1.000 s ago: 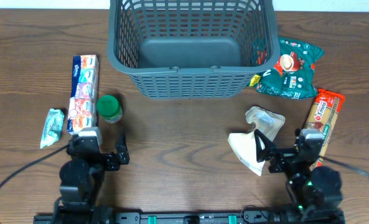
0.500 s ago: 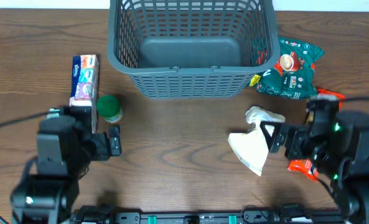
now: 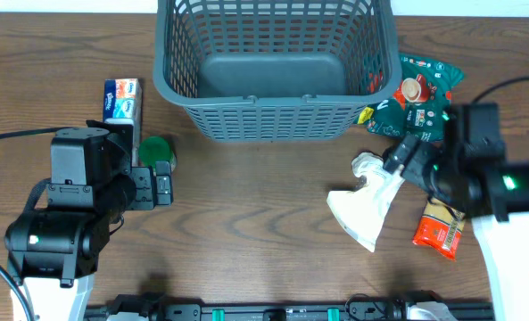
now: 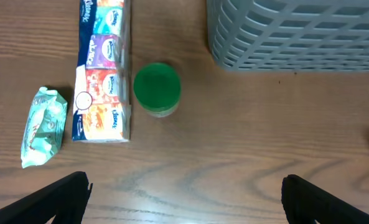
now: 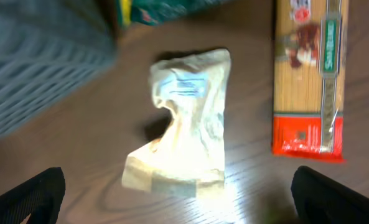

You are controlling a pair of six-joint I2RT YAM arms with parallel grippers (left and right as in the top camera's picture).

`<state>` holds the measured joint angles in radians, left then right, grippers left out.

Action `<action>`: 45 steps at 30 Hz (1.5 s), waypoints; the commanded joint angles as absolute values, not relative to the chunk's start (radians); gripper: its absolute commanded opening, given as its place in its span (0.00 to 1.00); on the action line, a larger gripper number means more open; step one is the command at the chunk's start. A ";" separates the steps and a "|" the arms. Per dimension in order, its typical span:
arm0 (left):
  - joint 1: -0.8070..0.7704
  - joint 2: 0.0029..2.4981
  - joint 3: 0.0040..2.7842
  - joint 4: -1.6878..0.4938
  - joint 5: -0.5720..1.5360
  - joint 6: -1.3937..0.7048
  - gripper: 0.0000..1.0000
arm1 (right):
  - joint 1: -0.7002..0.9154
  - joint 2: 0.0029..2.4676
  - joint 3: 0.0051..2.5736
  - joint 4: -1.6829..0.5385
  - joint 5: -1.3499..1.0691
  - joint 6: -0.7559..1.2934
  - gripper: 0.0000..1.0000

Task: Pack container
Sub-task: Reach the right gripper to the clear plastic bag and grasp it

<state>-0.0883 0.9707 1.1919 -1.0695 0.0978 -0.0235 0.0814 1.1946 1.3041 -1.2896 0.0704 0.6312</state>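
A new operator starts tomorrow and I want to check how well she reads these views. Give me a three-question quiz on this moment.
1. True or false: the basket already holds an item.
2. Short answer: are the left gripper and the right gripper open or shut?
3. Which item stands right beside the tissue pack?
A. green-lidded jar
B. cream pouch
C. spaghetti pack

Key: 1 false; 2 both open; 3 A.
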 commanded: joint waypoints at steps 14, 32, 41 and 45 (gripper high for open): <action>-0.093 0.973 1.214 -1.067 0.040 -0.008 0.98 | 0.073 1.347 0.814 -0.798 0.029 0.807 0.99; -0.093 0.973 1.214 -1.069 0.040 -0.008 0.98 | 0.073 1.475 0.574 -0.392 0.042 0.743 0.86; -0.093 0.973 1.214 -1.069 0.040 -0.008 0.98 | 0.073 1.562 0.574 -0.373 0.040 0.743 0.22; -0.093 0.973 1.214 -1.069 0.040 -0.008 0.98 | 0.073 1.558 0.580 -0.366 0.016 0.730 0.01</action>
